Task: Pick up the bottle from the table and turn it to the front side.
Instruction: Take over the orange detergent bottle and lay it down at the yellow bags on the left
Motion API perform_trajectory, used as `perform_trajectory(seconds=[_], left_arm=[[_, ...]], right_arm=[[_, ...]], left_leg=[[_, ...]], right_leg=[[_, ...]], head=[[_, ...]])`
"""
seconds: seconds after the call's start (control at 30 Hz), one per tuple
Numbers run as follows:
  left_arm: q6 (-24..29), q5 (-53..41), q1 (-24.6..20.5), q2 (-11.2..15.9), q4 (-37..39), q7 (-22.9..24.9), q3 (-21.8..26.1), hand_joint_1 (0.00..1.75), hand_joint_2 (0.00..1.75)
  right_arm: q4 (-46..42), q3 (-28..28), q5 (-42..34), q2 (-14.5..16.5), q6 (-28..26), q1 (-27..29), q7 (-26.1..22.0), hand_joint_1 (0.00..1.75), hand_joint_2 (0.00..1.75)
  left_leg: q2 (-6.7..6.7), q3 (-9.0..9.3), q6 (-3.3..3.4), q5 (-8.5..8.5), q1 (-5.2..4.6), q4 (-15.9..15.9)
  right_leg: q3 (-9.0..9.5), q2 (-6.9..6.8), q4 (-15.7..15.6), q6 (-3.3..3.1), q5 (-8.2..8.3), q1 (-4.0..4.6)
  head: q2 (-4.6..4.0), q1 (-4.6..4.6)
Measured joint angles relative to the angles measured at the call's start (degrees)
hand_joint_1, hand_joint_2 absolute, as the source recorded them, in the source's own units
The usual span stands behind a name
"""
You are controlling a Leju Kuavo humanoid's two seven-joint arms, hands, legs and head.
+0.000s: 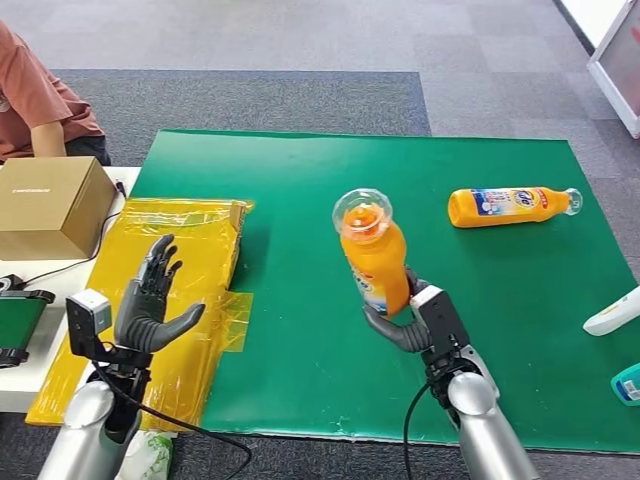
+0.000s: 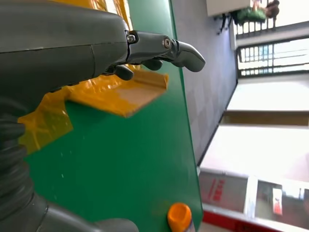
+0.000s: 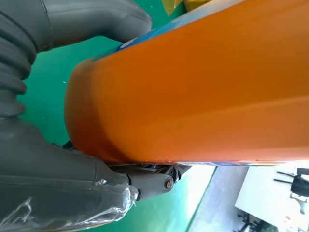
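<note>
Gripping bottle (image 1: pixel 371 250), right robot hand (image 1: pixel 411 322); label overhead.

Left robot hand (image 1: pixel 155 300) raised with fingers spread and empty, right robot hand (image 1: pixel 407 318) gripping, wrist lifted

Open green mat (image 1: pixel 302 330) lies between the two hands | yellow wrapped package (image 1: pixel 185 250) blocks the left edge beneath the left hand (image 1: pixel 151 300) | second bottle (image 1: pixel 513 206) lies far right | a white object and a teal bottle lie at the right edge
</note>
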Motion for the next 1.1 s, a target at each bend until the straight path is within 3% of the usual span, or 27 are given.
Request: perform_trajectory(seconds=[0.43,0.7,0.83,1.1], left_arm=[[-6.3,5.3,-9.5,-1.1,2.4,3.7,-16.2,0.00,1.75],[-6.2,4.0,-15.5,-1.0,2.6,5.5,-21.5,0.00,1.75],[-5.5,2.6,-17.3,-1.0,2.8,6.2,-22.9,1.75,1.75],[-2.7,0.1,-18.6,-0.6,3.5,6.5,-24.5,1.75,1.75]], right_arm=[[4.9,8.3,9.9,2.3,-6.6,-3.8,0.7,1.75,1.75],[8.7,11.9,11.5,3.9,-6.4,-5.2,0.7,1.75,1.75],[10.7,13.5,11.5,4.6,-5.9,-5.3,0.6,1.75,1.75],[12.4,14.5,10.2,4.9,-5.8,-5.4,0.9,1.75,1.75]], left_leg=[[-0.01,-0.06,0.00,0.02,0.00,0.0],[-0.01,-0.10,-0.01,0.02,0.00,0.0],[-0.01,-0.12,-0.01,0.02,0.00,0.0],[-0.01,-0.17,-0.01,0.02,0.00,0.0]], right_leg=[[-0.04,0.00,0.0,-0.01,0.02,0.00],[-0.09,0.00,0.0,-0.01,0.02,0.01],[-0.10,0.01,0.0,-0.01,0.02,0.01],[-0.14,0.01,0.0,-0.01,0.02,0.00]], head=[[-0.01,0.00],[0.00,0.01],[-0.01,0.02],[-0.01,0.01]])
